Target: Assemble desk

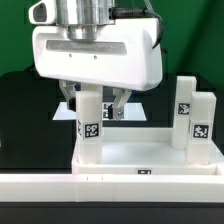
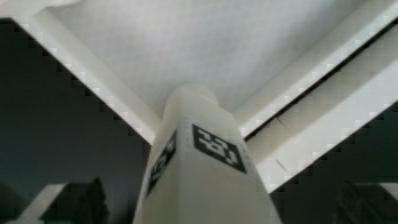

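Black table surface lies behind the white desk top (image 1: 150, 160) in the exterior view; the gripper (image 1: 97, 106) hangs with fingers spread either side of an upright leg (image 1: 89, 125), directly below it, long axis vertical. Wrist view confirms the leg (image 2: 208, 160) standing between parted fingers, unclamped.

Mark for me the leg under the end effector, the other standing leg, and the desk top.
Leg under the end effector (image 1: 90, 125): exterior view, on its front face near the tag.
Other standing leg (image 1: 195, 115): exterior view, mid front face.
Desk top (image 1: 150, 155): exterior view, on the bare flat surface between the legs.
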Robot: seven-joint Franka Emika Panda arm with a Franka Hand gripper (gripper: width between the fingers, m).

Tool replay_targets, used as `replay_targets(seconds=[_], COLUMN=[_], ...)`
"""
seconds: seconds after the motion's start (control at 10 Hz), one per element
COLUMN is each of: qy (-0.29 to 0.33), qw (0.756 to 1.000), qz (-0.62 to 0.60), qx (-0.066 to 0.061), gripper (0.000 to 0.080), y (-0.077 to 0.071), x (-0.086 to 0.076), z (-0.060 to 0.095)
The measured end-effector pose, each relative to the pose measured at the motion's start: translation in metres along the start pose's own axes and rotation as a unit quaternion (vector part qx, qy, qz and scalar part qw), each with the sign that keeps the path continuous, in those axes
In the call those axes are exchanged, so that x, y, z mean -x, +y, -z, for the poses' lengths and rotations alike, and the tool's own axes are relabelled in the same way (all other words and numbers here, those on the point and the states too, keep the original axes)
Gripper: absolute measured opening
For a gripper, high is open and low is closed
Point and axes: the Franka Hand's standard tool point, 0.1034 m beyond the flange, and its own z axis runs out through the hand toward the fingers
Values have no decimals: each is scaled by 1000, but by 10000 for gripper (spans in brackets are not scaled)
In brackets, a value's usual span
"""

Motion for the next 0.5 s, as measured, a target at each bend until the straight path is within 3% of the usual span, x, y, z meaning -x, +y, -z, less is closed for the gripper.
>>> replay_targets(seconds=[0.5], qy=[0], qw=[985], qz=[175], qx=[5], gripper=[649], y=[2], x=[0], z=[-2])
